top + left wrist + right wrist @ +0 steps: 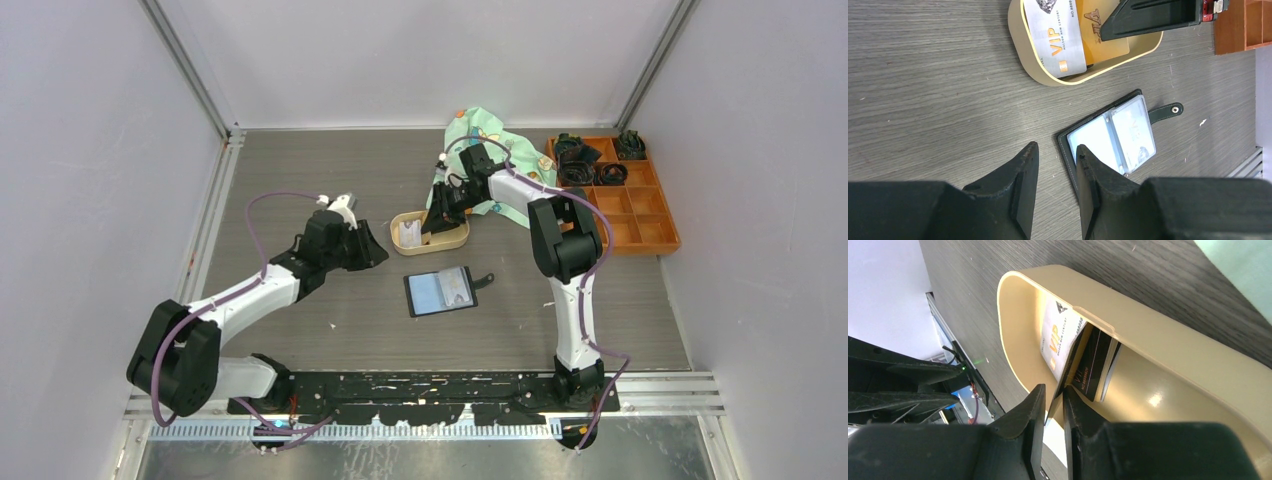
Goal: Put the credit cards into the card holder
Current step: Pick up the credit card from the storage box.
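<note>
The black card holder [442,291] lies open mid-table, pale cards in its clear sleeves and its snap tab to the right; it also shows in the left wrist view [1108,140]. A tan oval tray [408,246] holds a silver VIP card [1055,37], a gold card [1100,35] and a black card [1095,365]. My right gripper [1054,389] reaches into the tray, its jaws narrowly open around the tilted gold card's [1058,335] lower edge, which rests against one finger. My left gripper [1057,146] is open and empty, hovering by the holder's left edge.
An orange compartment box [650,225] with black items in its back cells stands at the back right. A green patterned cloth [490,140] lies behind the tray. The tray wall [1148,335] rises close beside the right fingers.
</note>
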Action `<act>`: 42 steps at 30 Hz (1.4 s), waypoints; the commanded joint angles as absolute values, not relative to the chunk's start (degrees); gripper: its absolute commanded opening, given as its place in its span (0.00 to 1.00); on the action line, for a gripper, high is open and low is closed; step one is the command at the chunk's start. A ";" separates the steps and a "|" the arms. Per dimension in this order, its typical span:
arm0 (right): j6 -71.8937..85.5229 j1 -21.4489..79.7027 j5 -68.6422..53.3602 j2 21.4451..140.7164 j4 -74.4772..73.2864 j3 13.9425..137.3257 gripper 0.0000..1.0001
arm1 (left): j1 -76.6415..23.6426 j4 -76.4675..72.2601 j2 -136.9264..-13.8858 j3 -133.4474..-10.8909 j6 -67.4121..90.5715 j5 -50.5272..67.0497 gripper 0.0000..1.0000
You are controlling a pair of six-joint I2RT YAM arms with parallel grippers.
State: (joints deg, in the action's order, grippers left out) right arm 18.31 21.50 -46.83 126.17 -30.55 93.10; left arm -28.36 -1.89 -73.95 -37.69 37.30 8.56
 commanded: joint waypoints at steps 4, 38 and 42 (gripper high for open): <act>18.72 20.85 -47.44 125.24 -30.07 94.31 0.18 | -28.01 -4.66 -71.77 -37.62 37.62 8.70 0.35; 11.75 17.53 -67.88 96.93 -12.27 71.81 0.01 | -27.51 -56.42 -55.45 -13.99 50.11 27.70 0.81; 6.68 18.92 -70.71 90.10 -10.27 66.17 0.01 | -27.58 -67.67 -60.69 -12.70 54.45 31.70 0.80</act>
